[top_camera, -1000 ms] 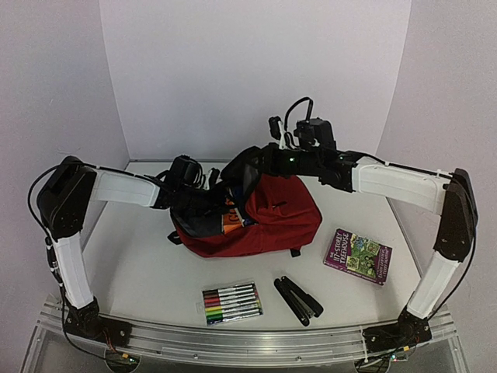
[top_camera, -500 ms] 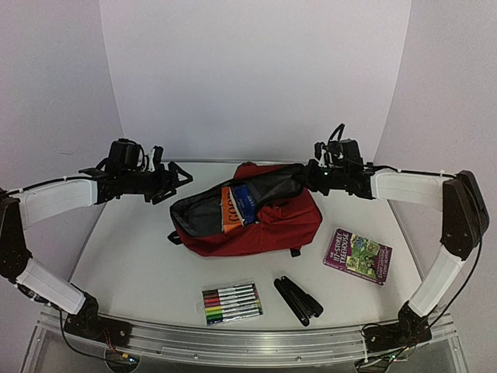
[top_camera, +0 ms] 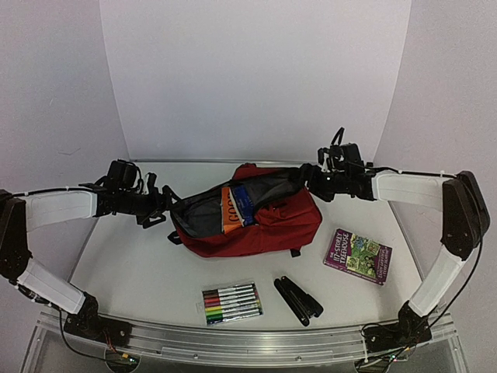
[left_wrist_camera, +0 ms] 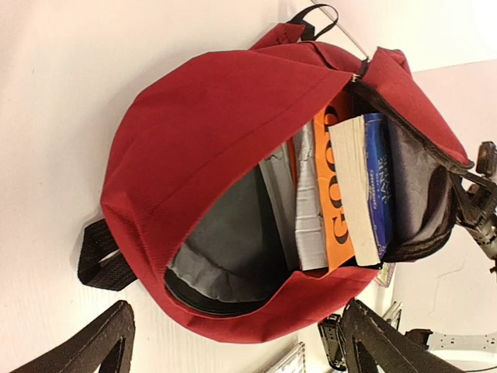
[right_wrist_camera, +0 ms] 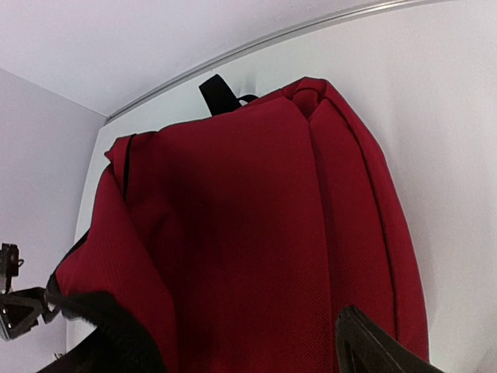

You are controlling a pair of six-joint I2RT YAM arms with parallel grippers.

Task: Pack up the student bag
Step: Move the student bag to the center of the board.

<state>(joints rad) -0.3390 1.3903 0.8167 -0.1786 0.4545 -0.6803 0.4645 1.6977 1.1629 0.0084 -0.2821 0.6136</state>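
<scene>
**Backpack gapes at centre frame, both pincers spread wide**

Tricky bits first. The right gripper point(top_camera: 307, 181) sits at the upper right corner of the dark red soft fabric backpack point(top_camera: 272, 221), and from overhead I can't tell whether it touches the raised rim. On its own camera two black fingers point(right_wrist_camera: 377, 351) are cut off by the bottom edge. They are set far apart, the left-hand one a blur, and red cloth fills the gap. Nothing is visibly pinched.

The left gripper point(top_camera: 158, 207) hangs just beside the backpack's left end, jaws wide and empty. Its wrist view shows only black fingertips point(left_wrist_camera: 85, 346) in the bottom corners, with the open mouth beyond them.

Inside, an orange-covered book point(left_wrist_camera: 338, 225) shows "GOO" and the rest is buried. A blue-spined paperback point(left_wrist_camera: 378, 190) stands against it. On the orange book's other side is a grey flat slab point(left_wrist_camera: 307, 206) I can't identify.

The backpack lies mid-frame on the white tabletop point(top_camera: 124, 256), its mouth towards the left.

The left arm point(top_camera: 58, 206) comes in from the left edge, its elbow clipped by the frame and its forearm near level, pointing right. The right arm point(top_camera: 404, 185) mirrors it from the right edge.

Along the bottom lie a clear flat case of coloured marker pens point(top_camera: 231, 303) and, just right of it, a black folded stick-like thing point(top_camera: 298, 300) that I can't name. A purple paperback point(top_camera: 358, 256) lies at right.
</scene>
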